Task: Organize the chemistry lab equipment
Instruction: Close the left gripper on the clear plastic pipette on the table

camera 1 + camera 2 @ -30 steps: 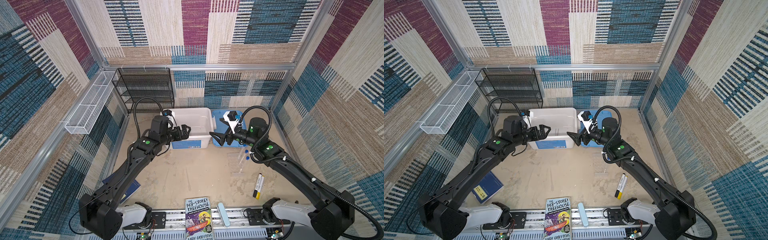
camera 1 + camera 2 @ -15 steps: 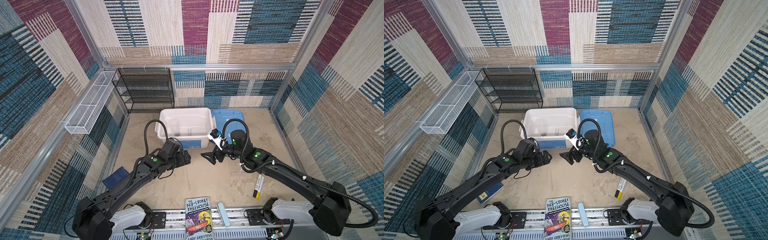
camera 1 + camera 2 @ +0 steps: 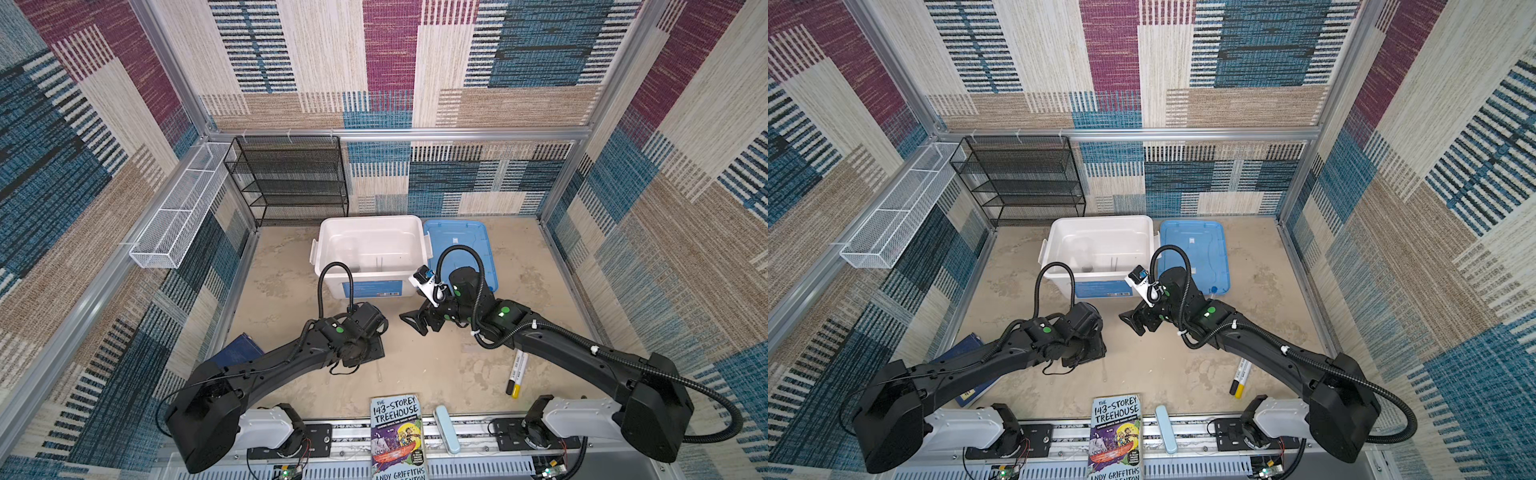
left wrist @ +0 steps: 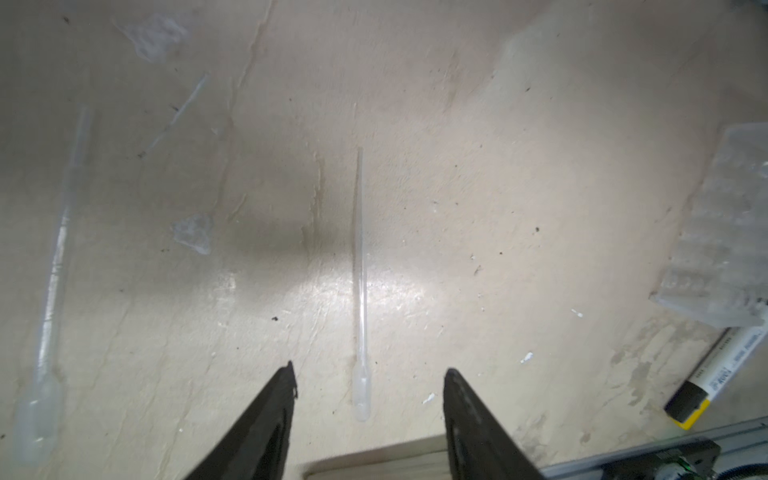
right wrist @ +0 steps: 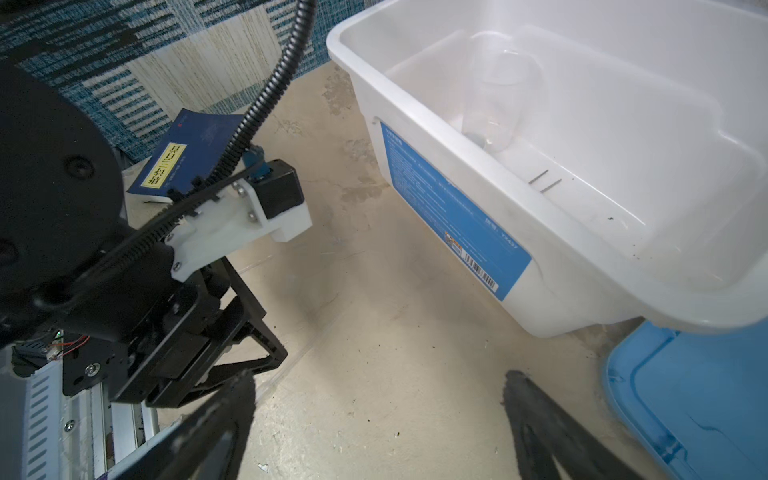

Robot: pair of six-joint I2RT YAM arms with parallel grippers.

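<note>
- Both top views sit high over the near edge, side by side, and look steeply down toward the back wall (image 3: 415,104). They share nearly the whole worktop (image 3: 436,365) and the bin (image 3: 386,241).
- The left wrist view looks straight down from close above the worktop, past the left pincer (image 4: 370,370), onto a stick (image 4: 360,249).
- The right wrist view looks low and slantwise past the right pincer (image 5: 380,380) at the nearby bin, which both top views also show.

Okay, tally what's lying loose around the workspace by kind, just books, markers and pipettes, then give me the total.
Books: 2 (blue book, Treehouse book)
Markers: 2 (black-ended marker, yellow-ended marker)
Pipettes: 2 (thin pipette, thick pipette)
Total: 6
</note>
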